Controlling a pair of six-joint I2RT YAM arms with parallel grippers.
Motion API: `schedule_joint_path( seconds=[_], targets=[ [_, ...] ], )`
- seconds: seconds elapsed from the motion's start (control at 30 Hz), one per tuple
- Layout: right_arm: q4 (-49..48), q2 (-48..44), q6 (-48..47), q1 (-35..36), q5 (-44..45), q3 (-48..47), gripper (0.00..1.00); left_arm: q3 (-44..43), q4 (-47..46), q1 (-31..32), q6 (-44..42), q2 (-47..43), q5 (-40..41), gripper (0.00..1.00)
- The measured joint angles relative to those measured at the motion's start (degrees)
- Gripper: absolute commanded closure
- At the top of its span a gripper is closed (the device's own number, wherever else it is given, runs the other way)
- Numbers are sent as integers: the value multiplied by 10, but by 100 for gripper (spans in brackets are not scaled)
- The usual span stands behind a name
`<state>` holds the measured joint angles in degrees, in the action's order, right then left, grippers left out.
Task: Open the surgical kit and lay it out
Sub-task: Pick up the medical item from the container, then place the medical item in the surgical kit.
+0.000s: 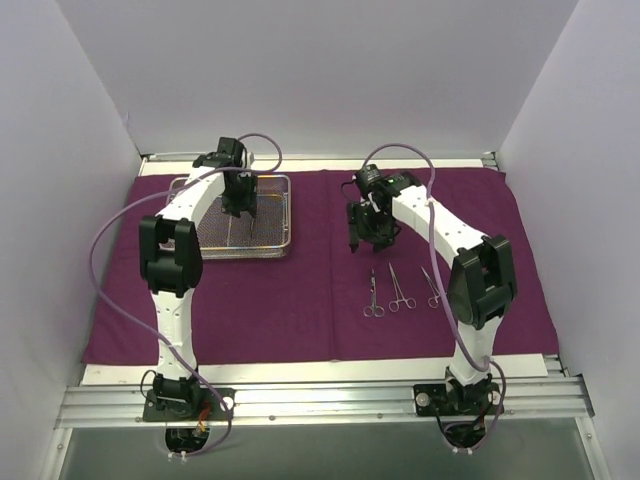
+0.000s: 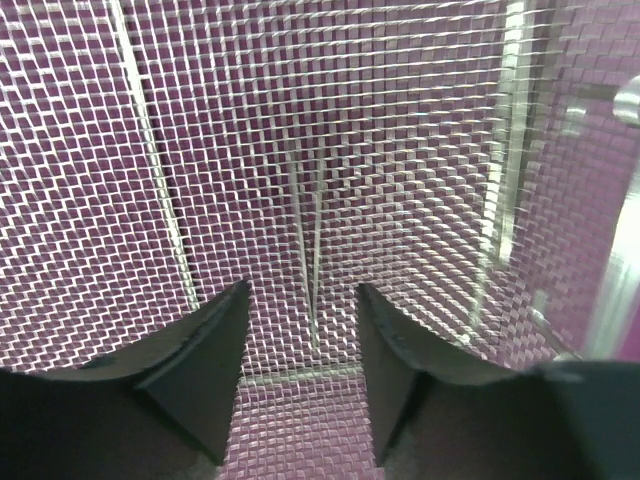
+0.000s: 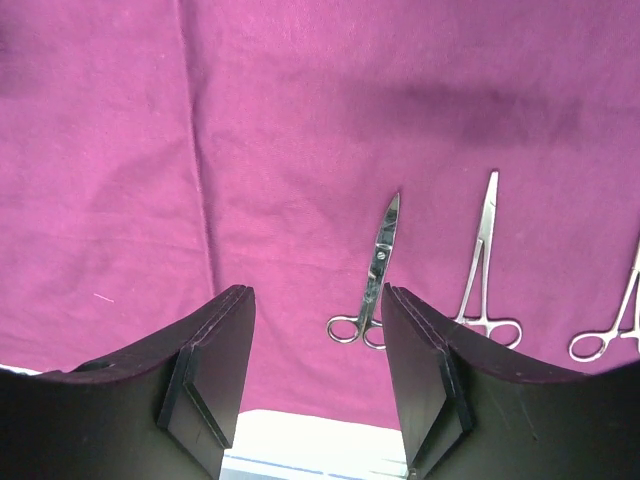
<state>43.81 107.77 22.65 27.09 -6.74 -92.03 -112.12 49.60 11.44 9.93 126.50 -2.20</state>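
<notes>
The deep-purple cloth wrap (image 1: 280,310) lay spread flat, with the rectangular silver wire-mesh tray (image 1: 289,215) at its 10 o'clock corner. The left gripper (image 2: 303,290) hung low over the tray, jaws apart and holding nothing, straddling a slim steel instrument (image 2: 314,280) lying on the mesh. The right gripper (image 3: 315,292) hovered over bare cloth, jaws apart and empty. 3 ring-handled steel instruments (image 1: 399,290) lay in a row toward its 5 o'clock. The likely trouble was the flat-lying instrument: fingertips could snag the wire, drag the tray, or pinch only 1 shank and let it swing loose.
</notes>
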Motion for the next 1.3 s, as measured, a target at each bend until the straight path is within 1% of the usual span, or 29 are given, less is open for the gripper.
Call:
schedule_joint_path(
  seconds=[0.17, 0.4, 0.43, 0.47, 0.5, 0.53, 0.57, 0.67, 0.73, 0.77, 0.9, 1.0, 1.07, 1.13, 1.23, 1.3],
  targets=[
    [-2, -5, 0, -15, -4, 4, 46, -2, 4, 1, 19, 35, 23, 43],
    [-2, -13, 4, -38, -6, 4, 46, -3, 7, 1, 36, 63, 30, 53],
    [-2, -13, 4, -38, -6, 4, 47, -3, 7, 1, 36, 65, 31, 57],
    [-2, -13, 4, -38, -6, 4, 47, -5, 8, 1, 36, 65, 31, 77],
    [-2, -13, 4, -38, -7, 3, 47, -7, 10, 0, 40, 66, 34, 88],
    [0, -13, 4, -38, -7, 1, 48, -9, 13, -2, 41, 67, 32, 94],
    [0, -13, 4, -38, -10, -2, 49, -11, 13, -3, 43, 68, 25, 98],
    [0, -13, -4, -38, -29, -23, 51, -11, 13, -7, 45, 67, 6, 98],
    [-10, -13, -14, -38, -60, -37, 55, -7, 13, -11, 49, 58, -17, 98],
    [-21, -14, -19, -38, -78, -39, 55, 0, 13, -12, 51, 47, -30, 98],
    [-84, -18, -19, -42, -180, -29, 55, 51, 7, -15, 73, -49, -122, 98],
    [-161, -26, 0, -41, -282, 2, 54, 141, -68, -14, 123, -184, -245, 98],
    [-217, -30, 22, -37, -340, 27, 53, 221, -156, -11, 177, -275, -324, 98],
    [-284, -37, 53, -26, -389, 58, 53, 287, -237, -4, 236, -346, -384, 98],
    [-383, -53, 108, -11, -438, 100, 58, 391, -396, 12, 338, -413, -442, 98],
    [-445, -64, 146, -3, -463, 122, 59, 447, -472, 20, 396, -431, -465, 98]
  ],
)
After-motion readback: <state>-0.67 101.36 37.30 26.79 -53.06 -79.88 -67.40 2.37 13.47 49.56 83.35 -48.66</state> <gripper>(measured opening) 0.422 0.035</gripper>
